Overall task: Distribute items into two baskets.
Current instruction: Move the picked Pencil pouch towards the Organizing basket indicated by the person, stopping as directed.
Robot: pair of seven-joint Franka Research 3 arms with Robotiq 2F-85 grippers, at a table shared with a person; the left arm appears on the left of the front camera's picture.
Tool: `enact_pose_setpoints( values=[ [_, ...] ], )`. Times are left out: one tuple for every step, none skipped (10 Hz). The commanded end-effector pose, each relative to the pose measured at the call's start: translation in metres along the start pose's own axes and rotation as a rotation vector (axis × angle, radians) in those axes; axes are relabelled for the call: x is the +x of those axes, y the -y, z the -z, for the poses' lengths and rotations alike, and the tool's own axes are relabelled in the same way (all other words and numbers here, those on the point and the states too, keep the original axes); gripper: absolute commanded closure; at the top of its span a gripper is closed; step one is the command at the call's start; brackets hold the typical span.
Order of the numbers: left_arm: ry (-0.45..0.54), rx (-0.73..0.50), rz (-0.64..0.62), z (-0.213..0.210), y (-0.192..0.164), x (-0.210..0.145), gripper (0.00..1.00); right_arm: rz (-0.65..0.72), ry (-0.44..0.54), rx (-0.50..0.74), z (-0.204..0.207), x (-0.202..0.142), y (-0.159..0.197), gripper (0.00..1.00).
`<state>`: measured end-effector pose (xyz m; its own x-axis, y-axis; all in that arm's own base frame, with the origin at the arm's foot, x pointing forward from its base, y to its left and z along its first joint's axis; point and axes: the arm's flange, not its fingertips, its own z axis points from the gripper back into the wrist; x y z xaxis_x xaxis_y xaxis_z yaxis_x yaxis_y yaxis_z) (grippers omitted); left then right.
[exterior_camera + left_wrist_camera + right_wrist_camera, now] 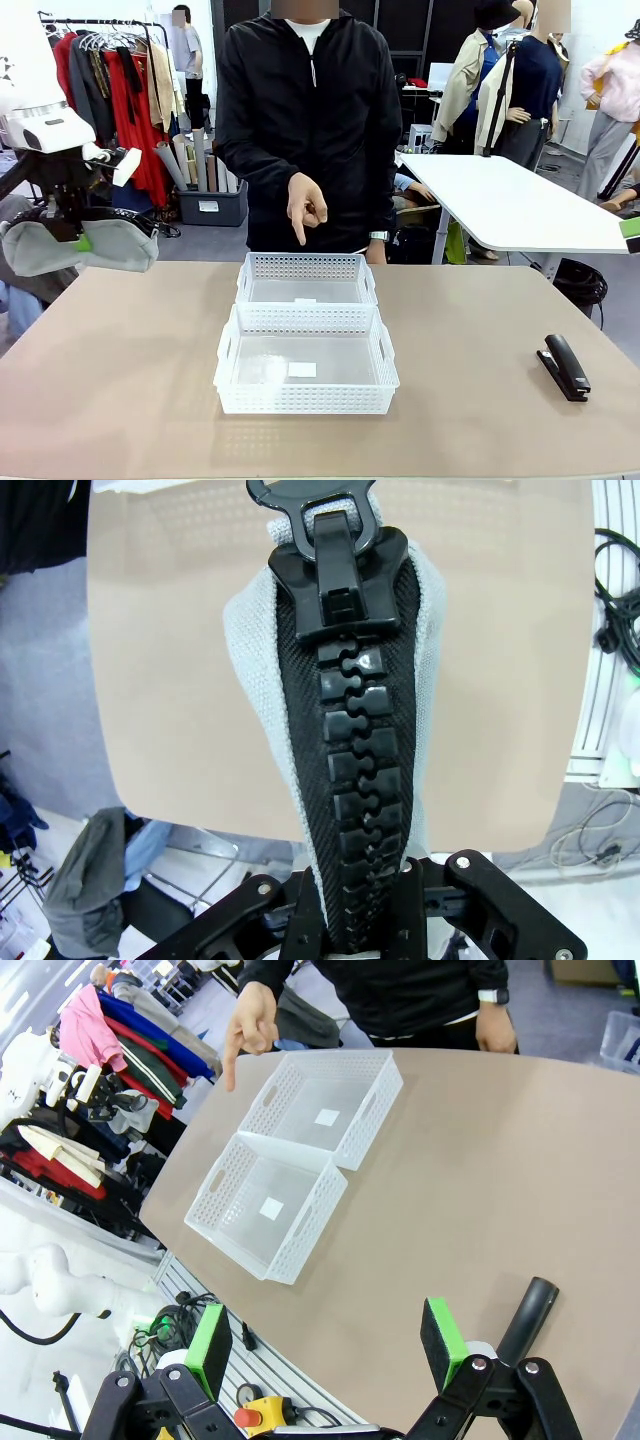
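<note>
My left gripper point(78, 232) hangs above the table's far left corner, shut on the grey pouch point(85, 250). In the left wrist view the pouch point(420, 680) with its black zipper hangs down between the shut fingers of that gripper point(355, 895). The two white baskets stand mid-table, one point(305, 267) behind the other point(305, 398), both with nothing in them. The black stapler point(565, 368) lies at the right. My right gripper point(325, 1345) is open above the near table edge, the stapler point(530, 1315) just beyond its right finger. The baskets point(265, 1250) point(375, 1095) lie farther off.
The person stands at the far side, one hand point(305, 210) pointing a finger down over the far basket; the same hand point(248, 1022) points in the right wrist view. Bare tabletop point(130, 380) surrounds the baskets. A clothes rack point(120, 90) stands behind my left arm.
</note>
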<state>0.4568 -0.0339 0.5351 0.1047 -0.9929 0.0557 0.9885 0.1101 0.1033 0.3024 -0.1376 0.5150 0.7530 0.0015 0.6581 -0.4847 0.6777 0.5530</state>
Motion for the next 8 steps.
enact_pose_setpoints(
  values=[
    [-0.011, 0.001, -0.012, -0.0050, -0.0016, -0.0015, 1.00, -0.008, 0.013, 0.015, -0.0003, 0.0018, -0.0010, 0.00],
    [-0.011, 0.001, -0.012, -0.0050, -0.0016, -0.0015, 1.00, -0.008, 0.013, 0.015, -0.0003, 0.0018, -0.0010, 0.00],
    [-0.011, 0.001, -0.012, -0.0050, -0.0016, -0.0015, 1.00, -0.008, 0.013, 0.015, -0.0003, 0.0018, -0.0010, 0.00],
    [-0.011, 0.001, -0.012, -0.0050, -0.0016, -0.0015, 1.00, -0.008, 0.013, 0.015, -0.0003, 0.0018, -0.0010, 0.00],
    [-0.011, 0.001, -0.012, -0.0050, -0.0016, -0.0015, 1.00, -0.008, 0.013, 0.015, -0.0003, 0.0018, -0.0010, 0.00],
    [-0.011, 0.001, -0.012, -0.0050, -0.0016, -0.0015, 1.00, -0.008, 0.013, 0.015, -0.0003, 0.0018, -0.0010, 0.00],
    [-0.011, 0.001, -0.012, -0.0050, -0.0016, -0.0015, 1.00, -0.008, 0.013, 0.015, -0.0003, 0.0018, -0.0010, 0.00],
    [-0.011, 0.001, -0.012, -0.0050, -0.0016, -0.0015, 1.00, -0.008, 0.013, 0.015, -0.0003, 0.0018, -0.0010, 0.00]
  ],
)
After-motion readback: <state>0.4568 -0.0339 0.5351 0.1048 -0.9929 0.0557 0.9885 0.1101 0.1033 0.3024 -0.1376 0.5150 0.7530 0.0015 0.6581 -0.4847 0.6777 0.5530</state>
